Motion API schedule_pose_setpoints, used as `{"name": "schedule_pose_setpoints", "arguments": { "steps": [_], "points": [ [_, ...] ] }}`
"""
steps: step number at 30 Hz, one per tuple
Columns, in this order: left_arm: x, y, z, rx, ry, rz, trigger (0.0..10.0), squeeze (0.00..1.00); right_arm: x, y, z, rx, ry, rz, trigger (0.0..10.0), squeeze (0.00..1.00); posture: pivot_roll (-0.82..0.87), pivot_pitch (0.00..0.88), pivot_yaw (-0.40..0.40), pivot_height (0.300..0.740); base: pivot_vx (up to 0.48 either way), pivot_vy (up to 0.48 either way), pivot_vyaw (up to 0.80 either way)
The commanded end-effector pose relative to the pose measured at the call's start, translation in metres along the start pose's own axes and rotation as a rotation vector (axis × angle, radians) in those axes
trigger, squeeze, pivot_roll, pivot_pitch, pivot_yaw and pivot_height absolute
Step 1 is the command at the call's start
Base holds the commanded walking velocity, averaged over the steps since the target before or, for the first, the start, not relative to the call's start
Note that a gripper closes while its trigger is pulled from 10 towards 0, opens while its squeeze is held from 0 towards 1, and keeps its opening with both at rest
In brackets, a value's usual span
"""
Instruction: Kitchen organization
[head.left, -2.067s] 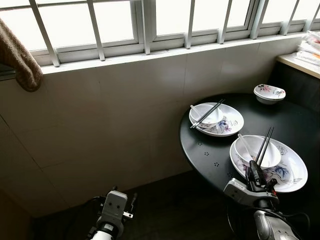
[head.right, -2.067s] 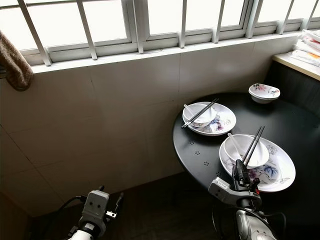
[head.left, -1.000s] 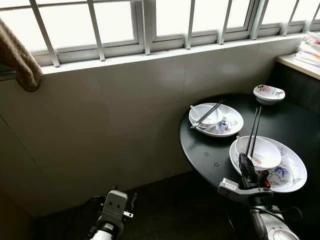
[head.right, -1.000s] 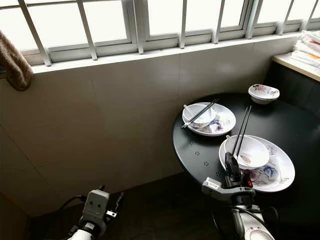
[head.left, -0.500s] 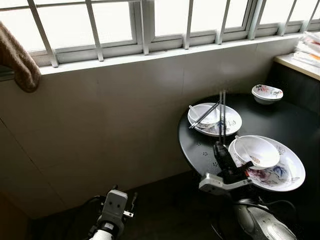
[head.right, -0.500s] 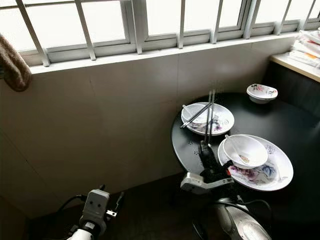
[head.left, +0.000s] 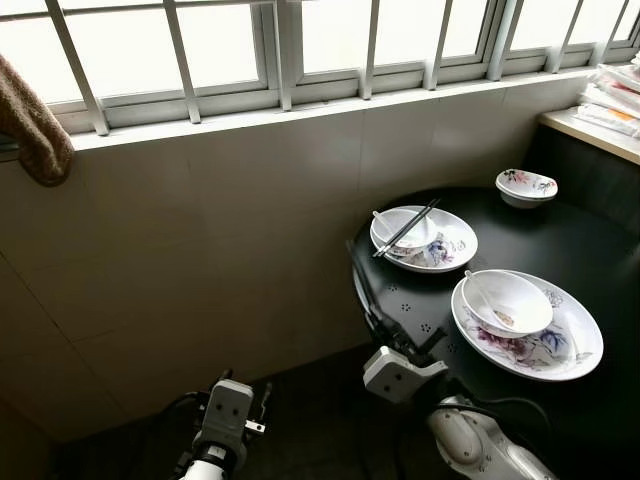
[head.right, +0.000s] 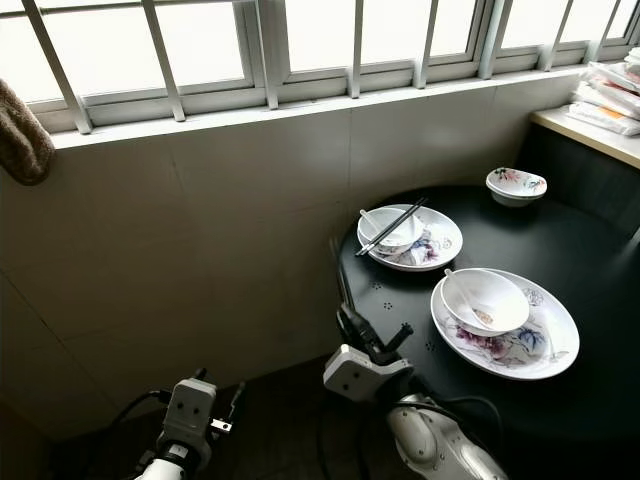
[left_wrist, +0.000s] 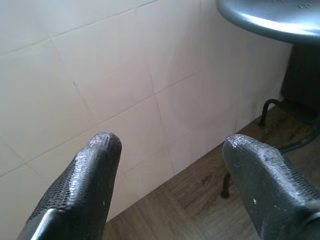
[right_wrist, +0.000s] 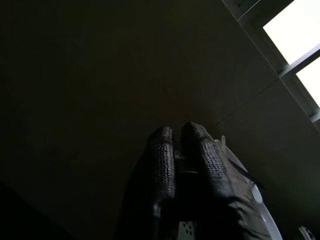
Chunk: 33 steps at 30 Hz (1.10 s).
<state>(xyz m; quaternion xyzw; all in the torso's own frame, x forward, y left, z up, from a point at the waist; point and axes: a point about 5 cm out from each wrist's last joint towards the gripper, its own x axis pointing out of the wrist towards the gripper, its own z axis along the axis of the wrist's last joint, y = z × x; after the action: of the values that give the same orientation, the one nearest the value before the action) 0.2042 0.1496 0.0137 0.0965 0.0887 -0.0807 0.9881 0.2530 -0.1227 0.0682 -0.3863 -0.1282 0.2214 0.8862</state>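
**Ana:** Where is everything?

**Ben:** The round black table is on the right. The near plate holds a white bowl. The far plate holds the second chopsticks, lying across its own bowl.

**Ana:** And the arms?

**Ben:** The right gripper is at the table's left edge. Its fingers look pressed together on the held chopsticks. These sticks point up and away, toward the wall.

**Ana:** Which way is the other pair?

**Ben:** Far and a bit right of those fingers. They slant from near-left to far-right. I think the right arm is much nearer to them.

**Ana:** And the left one?

**Ben:** The left gripper is at about table height, spread wide, holding nothing.
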Motion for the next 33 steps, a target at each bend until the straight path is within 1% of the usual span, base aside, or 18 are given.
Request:
{"name": "schedule_pose_setpoints", "arguments": {
  "steps": [1, 3, 4, 8, 12, 13, 15, 16, 17, 19, 23, 28, 31, 33],
  "points": [
    [-0.002, 0.003, 0.001, 0.002, -0.01, 0.017, 10.0, 0.0, 0.004, -0.001, 0.005, 0.044, -0.035, 0.017, 10.0, 0.0, -0.06, 0.0, 0.001, 0.74, 0.0, 0.0, 0.8],
    [-0.002, 0.003, 0.001, 0.004, -0.011, 0.019, 10.0, 0.0, 0.003, 0.004, 0.007, 0.077, -0.049, 0.045, 10.0, 0.0, -0.06, 0.0, 0.003, 0.74, 0.0, 0.0, 0.8],
    [-0.003, 0.004, 0.001, 0.007, -0.012, 0.022, 10.0, 0.0, 0.004, 0.005, 0.008, 0.12, -0.055, 0.061, 10.0, 0.0, -0.06, 0.0, 0.001, 0.74, 0.0, 0.0, 0.8],
    [-0.003, 0.005, 0.001, 0.013, -0.016, 0.034, 10.0, 0.0, 0.005, 0.005, 0.009, 0.145, -0.076, 0.085, 10.0, 0.0, -0.06, 0.0, 0.0, 0.74, 0.0, 0.0, 0.8],
    [-0.004, 0.006, 0.001, 0.019, -0.017, 0.039, 10.0, 0.0, 0.005, 0.004, 0.009, 0.146, -0.094, 0.108, 10.0, 0.0, -0.05, 0.0, 0.001, 0.74, 0.0, 0.0, 0.8],
    [-0.004, 0.006, 0.001, 0.021, -0.016, 0.04, 10.0, 0.0, 0.005, 0.004, 0.008, 0.166, -0.089, 0.115, 10.0, 0.0, -0.05, 0.0, 0.0, 0.74, 0.0, 0.0, 0.8],
    [-0.004, 0.006, 0.001, 0.021, -0.016, 0.04, 10.0, 0.0, 0.004, 0.004, 0.007, 0.174, -0.086, 0.116, 10.0, 0.0, -0.05, 0.0, 0.0, 0.74, 0.0, 0.0, 0.8],
    [-0.004, 0.006, 0.001, 0.022, -0.015, 0.041, 10.0, 0.0, 0.004, 0.005, 0.006, 0.196, -0.073, 0.112, 10.0, 0.0, -0.05, 0.0, 0.0, 0.74, 0.0, 0.0, 0.8],
    [-0.004, 0.006, 0.001, 0.024, -0.014, 0.043, 10.0, 0.0, 0.004, 0.005, 0.001, 0.248, -0.036, 0.103, 10.0, 0.0, -0.04, 0.0, 0.0, 0.74, 0.0, 0.0, 0.8],
    [-0.004, 0.006, 0.001, 0.025, -0.014, 0.043, 10.0, 0.0, 0.003, 0.005, 0.0, 0.262, -0.027, 0.102, 10.0, 0.0, -0.04, 0.0, 0.0, 0.74, 0.0, 0.0, 0.8],
    [-0.005, 0.007, 0.001, 0.035, -0.014, 0.056, 10.0, 0.0, 0.002, 0.004, -0.01, 0.349, 0.041, 0.082, 10.0, 0.0, -0.04, 0.0, 0.0, 0.74, 0.0, 0.0, 0.8],
    [-0.007, 0.009, 0.0, 0.066, -0.006, 0.082, 10.0, 0.0, 0.0, 0.003, -0.015, 0.37, 0.064, 0.079, 10.0, 0.0, -0.04, 0.0, 0.0, 0.74, 0.0, 0.0, 0.8],
    [-0.007, 0.01, 0.001, 0.091, -0.004, 0.094, 10.0, 0.0, -0.002, 0.005, -0.017, 0.371, 0.074, 0.094, 10.0, 0.0, -0.04, 0.0, 0.001, 0.74, 0.0, 0.0, 0.8],
    [-0.008, 0.011, 0.0, 0.108, 0.004, 0.123, 10.0, 0.0, -0.005, 0.008, -0.02, 0.384, 0.097, 0.115, 10.0, 0.0, -0.04, 0.0, 0.0, 0.74, 0.0, 0.0, 0.8]
  ]
}}
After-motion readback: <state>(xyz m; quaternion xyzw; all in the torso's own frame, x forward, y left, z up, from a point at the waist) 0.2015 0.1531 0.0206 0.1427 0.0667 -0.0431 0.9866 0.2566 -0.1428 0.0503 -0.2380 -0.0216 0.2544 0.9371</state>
